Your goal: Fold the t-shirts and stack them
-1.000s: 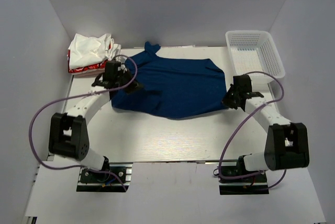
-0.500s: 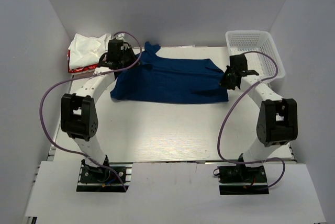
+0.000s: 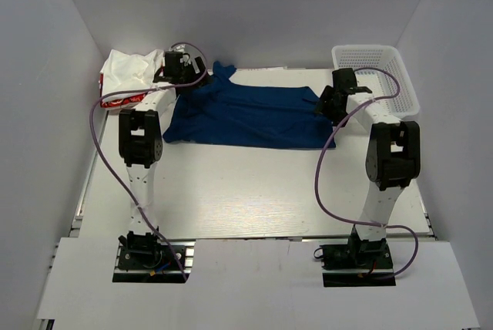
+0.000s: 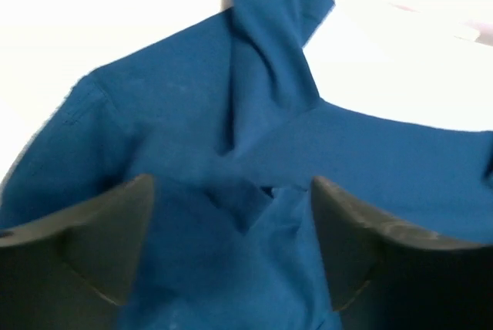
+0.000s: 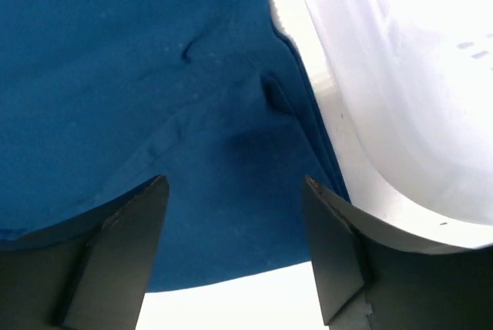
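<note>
The navy blue t-shirt lies folded into a wide band across the back of the table. My left gripper hovers over its left end by the sleeve, jaws wide open. In the left wrist view the bunched navy cloth lies under the spread gripper, which holds nothing. My right gripper stands open over the shirt's right end. The right wrist view has the shirt's folded edge under the open gripper. White t-shirts with red parts are heaped at the back left corner.
A white mesh basket stands at the back right, just beyond the right gripper. Both arms stretch far out toward the back wall. The white table runs from the shirt to the arm bases. Purple cables loop beside each arm.
Both grippers carried the shirt's near edge toward the back, folding it over into a narrower band, then opened and let the cloth go.
</note>
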Controlling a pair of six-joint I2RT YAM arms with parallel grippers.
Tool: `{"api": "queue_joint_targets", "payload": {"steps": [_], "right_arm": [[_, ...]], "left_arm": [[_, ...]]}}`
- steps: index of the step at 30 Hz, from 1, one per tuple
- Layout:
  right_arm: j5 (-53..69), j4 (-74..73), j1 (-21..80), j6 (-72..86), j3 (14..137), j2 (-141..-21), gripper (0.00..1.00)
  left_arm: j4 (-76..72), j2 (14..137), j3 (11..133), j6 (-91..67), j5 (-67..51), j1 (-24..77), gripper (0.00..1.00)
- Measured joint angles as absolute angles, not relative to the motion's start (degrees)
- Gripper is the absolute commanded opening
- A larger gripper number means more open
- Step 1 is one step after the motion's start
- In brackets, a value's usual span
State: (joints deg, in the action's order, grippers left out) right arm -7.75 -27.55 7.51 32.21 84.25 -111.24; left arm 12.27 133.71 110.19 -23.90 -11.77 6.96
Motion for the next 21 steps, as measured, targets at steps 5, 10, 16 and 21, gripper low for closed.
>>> {"api": "queue_joint_targets", "payload": {"steps": [5, 10, 16, 21], "right_arm": [[-5.6, -27.8, 8.2, 30.1, 84.1, -110.5, 0.90], [-2.4, -25.3, 10.9, 27.6, 80.0, -107.2, 0.90], [0.8, -22.3, 13.3, 25.5, 82.0, -110.7, 0.90], [0.9, -21.2, 13.2, 26.0, 85.6, -118.8, 0.90]], "left_arm": [[15.0, 134.1, 112.3, -24.0, -13.1, 5.7, 1.00], [13.5, 126.4, 100.1, -24.2, -14.1, 5.7, 1.00], [11.6, 119.5, 84.8, -25.1, -14.4, 5.8, 1.00], [11.6, 120.2, 83.1, -26.0, -13.8, 5.7, 1.00]]}}
